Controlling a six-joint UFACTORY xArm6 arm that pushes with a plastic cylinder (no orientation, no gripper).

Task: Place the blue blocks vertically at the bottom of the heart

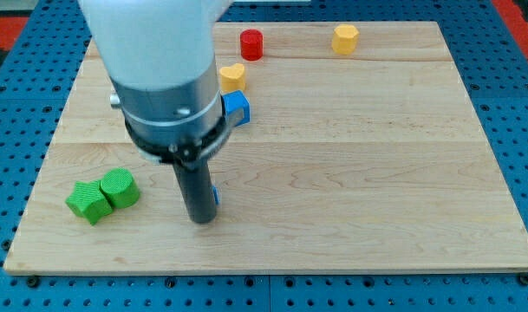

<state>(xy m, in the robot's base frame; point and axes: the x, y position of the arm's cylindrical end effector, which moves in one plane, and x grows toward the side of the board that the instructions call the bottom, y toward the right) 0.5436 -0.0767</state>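
Observation:
A yellow heart block (232, 74) lies near the view's top, left of centre. A blue block (237, 107) sits just below it, nearly touching. My rod comes down from the large arm body at the upper left, and my tip (201, 220) rests on the board low and left of centre. A thin sliver of a second blue block (215, 197) shows at the rod's right side, touching it; most of that block is hidden behind the rod.
A red cylinder (251, 44) and a yellow hexagonal block (345, 38) lie along the board's top. Two green blocks, a star shape (88, 201) and a round one (120, 188), touch each other at lower left. The wooden board (376, 173) sits on a blue pegboard.

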